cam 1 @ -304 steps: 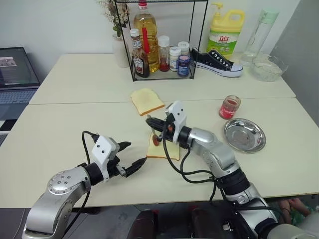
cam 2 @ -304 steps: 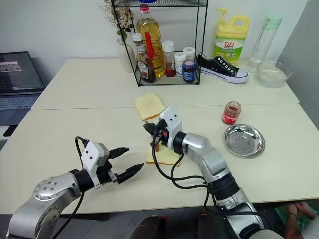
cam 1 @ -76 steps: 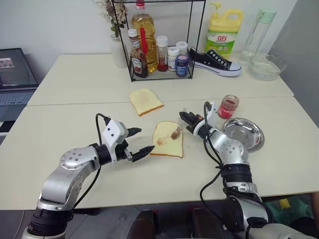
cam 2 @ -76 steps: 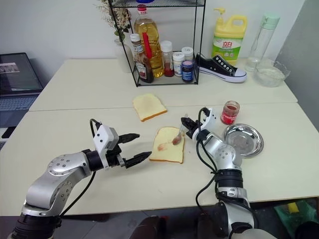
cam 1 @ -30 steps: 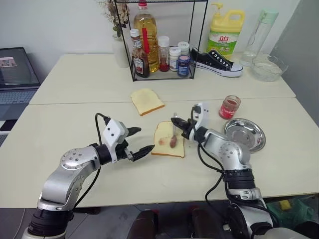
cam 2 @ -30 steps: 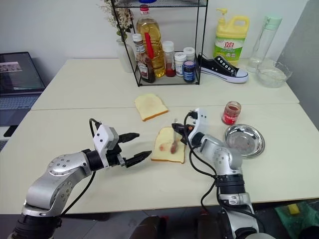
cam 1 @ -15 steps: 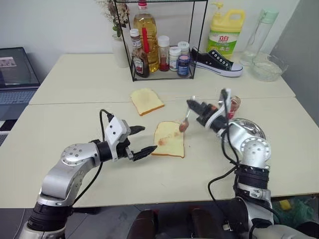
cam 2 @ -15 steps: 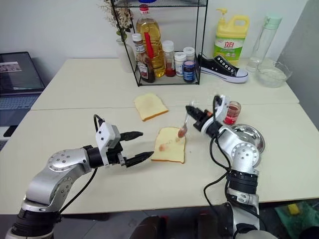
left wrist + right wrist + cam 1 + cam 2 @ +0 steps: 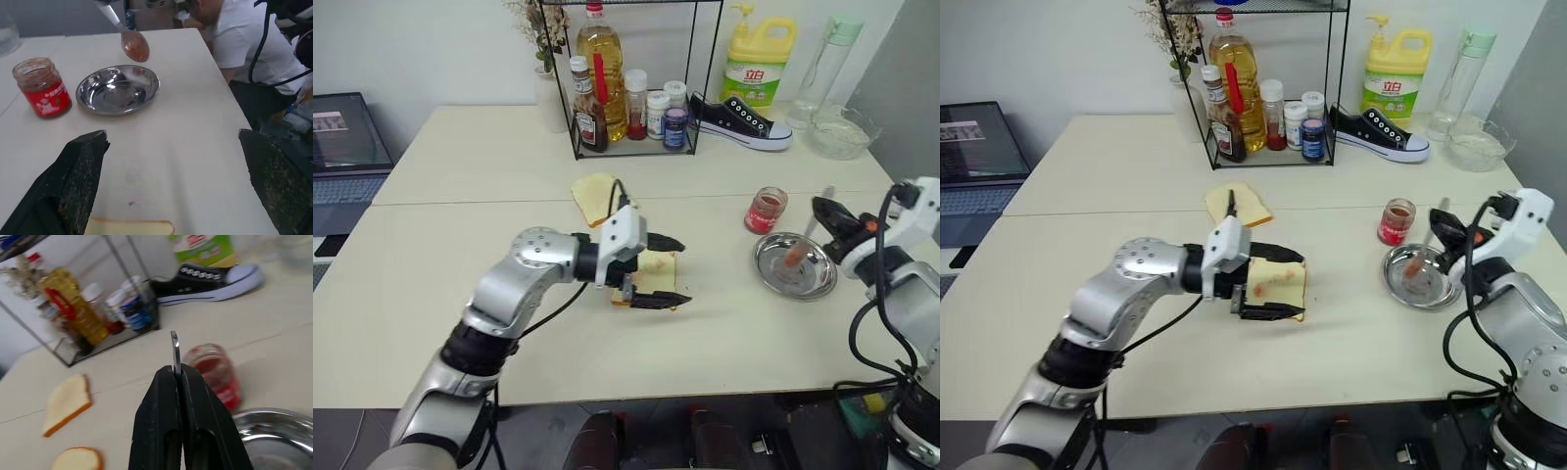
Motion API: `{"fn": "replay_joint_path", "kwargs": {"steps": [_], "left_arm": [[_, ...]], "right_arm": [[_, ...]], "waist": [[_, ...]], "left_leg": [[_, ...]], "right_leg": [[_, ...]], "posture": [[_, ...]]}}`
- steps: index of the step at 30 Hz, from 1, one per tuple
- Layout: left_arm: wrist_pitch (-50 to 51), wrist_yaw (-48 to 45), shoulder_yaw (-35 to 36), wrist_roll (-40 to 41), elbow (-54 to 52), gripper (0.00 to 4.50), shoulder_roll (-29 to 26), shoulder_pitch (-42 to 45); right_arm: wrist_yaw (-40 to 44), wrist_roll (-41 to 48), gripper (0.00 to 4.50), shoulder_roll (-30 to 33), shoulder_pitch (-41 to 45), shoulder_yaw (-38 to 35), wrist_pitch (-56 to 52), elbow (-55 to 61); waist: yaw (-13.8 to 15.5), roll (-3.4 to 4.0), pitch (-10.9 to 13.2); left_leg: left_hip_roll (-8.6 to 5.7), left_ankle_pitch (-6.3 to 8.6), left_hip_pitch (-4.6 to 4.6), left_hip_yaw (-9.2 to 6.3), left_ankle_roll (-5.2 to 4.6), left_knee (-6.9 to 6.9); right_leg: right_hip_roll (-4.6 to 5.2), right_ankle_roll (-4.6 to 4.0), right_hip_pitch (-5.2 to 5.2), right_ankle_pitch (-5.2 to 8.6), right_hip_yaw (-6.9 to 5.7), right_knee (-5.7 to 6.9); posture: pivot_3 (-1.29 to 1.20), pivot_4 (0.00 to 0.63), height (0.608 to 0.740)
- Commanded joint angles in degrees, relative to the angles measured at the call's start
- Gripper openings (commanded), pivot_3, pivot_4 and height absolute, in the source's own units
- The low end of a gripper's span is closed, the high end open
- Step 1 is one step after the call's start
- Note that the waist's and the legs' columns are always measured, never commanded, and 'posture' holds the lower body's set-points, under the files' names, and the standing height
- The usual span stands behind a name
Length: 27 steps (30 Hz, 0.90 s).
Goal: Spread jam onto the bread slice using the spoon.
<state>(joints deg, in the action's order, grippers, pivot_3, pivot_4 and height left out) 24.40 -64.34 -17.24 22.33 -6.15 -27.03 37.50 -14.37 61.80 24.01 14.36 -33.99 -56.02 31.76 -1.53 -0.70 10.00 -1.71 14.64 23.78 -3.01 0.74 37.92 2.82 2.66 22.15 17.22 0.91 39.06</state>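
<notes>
- Right gripper (image 9: 1442, 231): fingers together, clamped on the handle of the spoon (image 9: 800, 249); spoon angled down, its reddish-stained bowl hanging above the round steel dish (image 9: 815, 284), clear of the dish floor as seen from the left wrist.
- Left gripper (image 9: 674, 271): fingers spread wide, holding nothing; one finger above the far edge of the bread slice (image 9: 1277, 281), the other along its near edge, contact with the slice not determinable.
- Bread slice: flat on the tabletop (image 9: 431, 284) in front of the robot, reddish smear of jam (image 9: 1261, 289) on its face.
- Jam jar (image 9: 765, 210): upright on the tabletop, just beside the far-left rim of the steel dish, lid off, red content visible.
- Second bread slice (image 9: 594, 194): on the tabletop beyond the left gripper, near the wire rack (image 9: 628, 78) of bottles.
- Black sneaker (image 9: 741, 120) beside the rack, detergent bottle (image 9: 753, 65) behind it.
</notes>
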Motion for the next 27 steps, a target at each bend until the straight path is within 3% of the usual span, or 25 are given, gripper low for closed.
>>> {"fn": "replay_joint_path", "kwargs": {"steps": [1, 9, 21, 24, 27], "left_arm": [[-5.1, 0.5, -2.8, -3.2, 7.6, 4.50, 6.1, 4.1], [-11.0, -0.3, -4.2, -7.2, 19.2, 4.50, 14.9, 7.3], [-11.0, 0.7, -4.2, -8.3, 17.5, 4.50, 17.4, 5.4], [-11.8, 1.9, -3.4, -8.6, 18.1, 4.50, 18.0, 5.7], [-11.9, 1.9, -3.2, -8.4, 18.3, 4.50, 17.8, 5.9]], "right_arm": [[2.1, -9.1, 0.02, -0.3, -2.9, -0.5, 9.0, -4.1], [7.7, -10.7, 0.02, -6.9, 3.2, -3.0, 23.1, -22.0], [17.8, -16.2, 0.02, -8.9, 6.7, -0.5, 33.9, -42.3], [17.5, -14.1, 0.65, -9.2, 6.1, -2.3, 33.9, -42.2], [17.2, -12.7, 1.74, -9.3, 5.1, -3.4, 33.2, -40.9]], "waist": [[0.0, 0.00, 0.0], [-0.5, 0.04, 0.0], [-0.2, 0.11, -0.1], [-0.1, 0.11, -0.1], [-0.1, 0.11, -0.1]], "left_leg": [[-0.01, 0.00, 0.00, 0.01, 0.00, 0.02], [0.11, -0.01, -0.06, 0.15, -0.02, -0.02], [0.10, -0.01, -0.06, 0.15, -0.01, 0.02], [0.10, -0.02, -0.05, 0.11, -0.01, 0.02], [0.09, -0.02, -0.05, 0.13, 0.00, 0.02]], "right_leg": [[0.00, 0.01, -0.01, -0.01, 0.00, 0.00], [-0.15, 0.04, 0.08, -0.03, 0.04, 0.07], [-0.13, 0.04, 0.04, -0.03, 0.04, 0.04], [-0.12, 0.04, 0.04, -0.03, 0.05, 0.05], [-0.10, 0.04, 0.04, -0.03, 0.06, 0.05]], "posture": [[0.00, 0.150, 0.740], [0.00, 0.150, 0.740], [0.00, 0.150, 0.740], [0.00, 0.150, 0.740], [0.00, 0.150, 0.740]]}}
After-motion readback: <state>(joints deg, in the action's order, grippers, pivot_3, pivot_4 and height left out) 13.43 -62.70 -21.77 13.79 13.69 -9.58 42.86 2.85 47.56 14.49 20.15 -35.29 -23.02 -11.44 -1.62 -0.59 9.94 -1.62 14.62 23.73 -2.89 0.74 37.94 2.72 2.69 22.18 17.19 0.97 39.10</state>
